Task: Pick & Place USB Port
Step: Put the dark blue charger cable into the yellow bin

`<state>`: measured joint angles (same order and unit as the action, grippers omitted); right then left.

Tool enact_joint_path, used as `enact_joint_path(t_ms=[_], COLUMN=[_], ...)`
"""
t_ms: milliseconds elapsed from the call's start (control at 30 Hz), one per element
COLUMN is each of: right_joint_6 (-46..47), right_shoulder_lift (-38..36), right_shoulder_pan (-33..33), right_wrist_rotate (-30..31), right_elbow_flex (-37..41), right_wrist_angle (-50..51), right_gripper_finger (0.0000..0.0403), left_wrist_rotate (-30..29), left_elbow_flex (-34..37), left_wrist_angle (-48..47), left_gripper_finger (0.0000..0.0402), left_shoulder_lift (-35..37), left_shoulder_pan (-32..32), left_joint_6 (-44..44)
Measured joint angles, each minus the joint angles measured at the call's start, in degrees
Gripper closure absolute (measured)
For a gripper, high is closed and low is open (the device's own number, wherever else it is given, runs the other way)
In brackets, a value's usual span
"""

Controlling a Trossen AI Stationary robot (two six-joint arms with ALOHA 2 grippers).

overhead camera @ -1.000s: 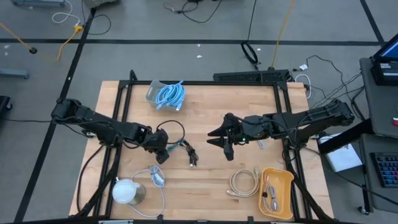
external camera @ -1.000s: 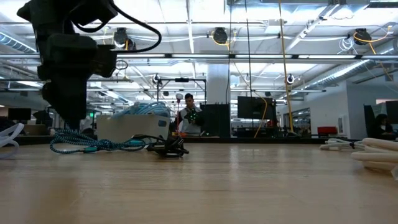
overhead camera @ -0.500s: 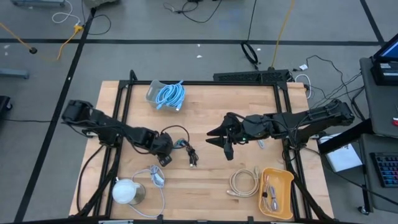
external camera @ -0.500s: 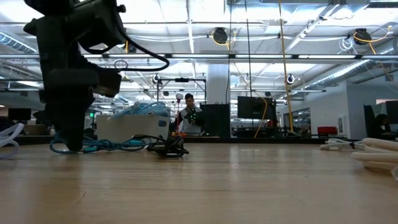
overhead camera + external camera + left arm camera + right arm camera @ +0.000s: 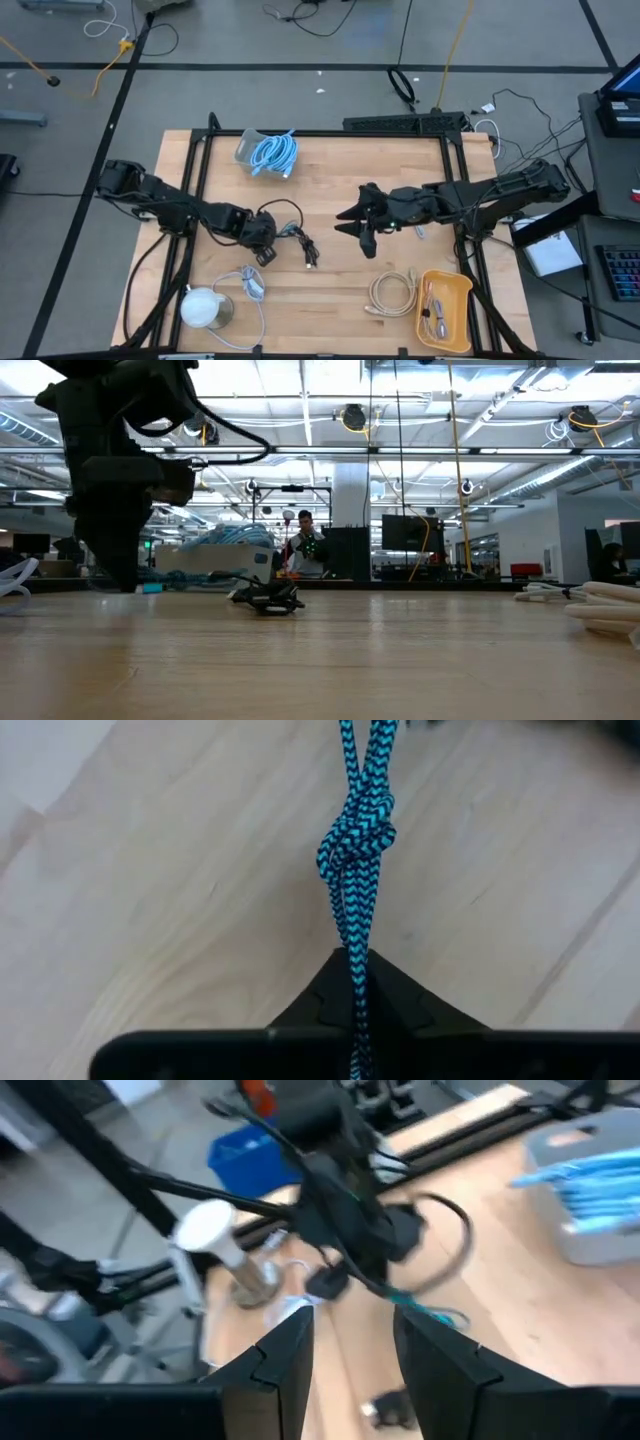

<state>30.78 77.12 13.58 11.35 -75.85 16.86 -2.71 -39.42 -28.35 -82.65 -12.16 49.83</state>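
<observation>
High view, left to right: my left gripper (image 5: 262, 240) sits low over the table (image 5: 330, 290), left of centre. Its fingers are pinched tight on the blue braided cable (image 5: 356, 830), which is knotted just past my fingertips. A separate black cable lies on the wood just right of that gripper. My right gripper (image 5: 352, 222) hovers near centre, fingers spread and holding nothing.
</observation>
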Motion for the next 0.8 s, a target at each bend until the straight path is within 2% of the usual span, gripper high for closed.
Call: enact_joint_path(t_ms=[100,233,400,500,700,800], right_joint_6=[0.46,0.62,1.86,5.01,18.44,24.89], right_shoulder_lift=[0.02,0.15,1.86,2.24,2.43,2.40], right_shoulder_pan=[0.02,-0.47,-1.50,-1.64,-4.12,-5.41], right_wrist_rotate=[2.49,2.41,3.00,5.51,0.84,1.89], right_elbow_flex=[0.00,0.00,1.16,6.41,24.18,31.74], right_wrist_angle=[2.95,5.24,3.65,-7.97,-42.63,-58.77], right_gripper_finger=[0.0271,0.0271,0.0269,0.0265,0.0252,0.0241], left_wrist_rotate=[-1.00,-4.29,-8.88,-13.42,-20.02,-20.73], left_elbow_flex=[-0.08,-1.62,-6.19,-9.72,-17.44,-18.68], left_wrist_angle=[-0.39,-3.00,-4.15,-2.34,0.22,1.03], left_gripper_finger=[0.0395,0.0396,0.0397,0.0397,0.0397,0.0397], left_shoulder_lift=[2.76,7.56,13.07,15.24,15.35,14.93], left_shoulder_pan=[-0.02,-0.36,-0.54,-0.99,-1.09,-0.98], left_joint_6=[0.72,1.36,1.49,0.16,-4.49,-5.88])
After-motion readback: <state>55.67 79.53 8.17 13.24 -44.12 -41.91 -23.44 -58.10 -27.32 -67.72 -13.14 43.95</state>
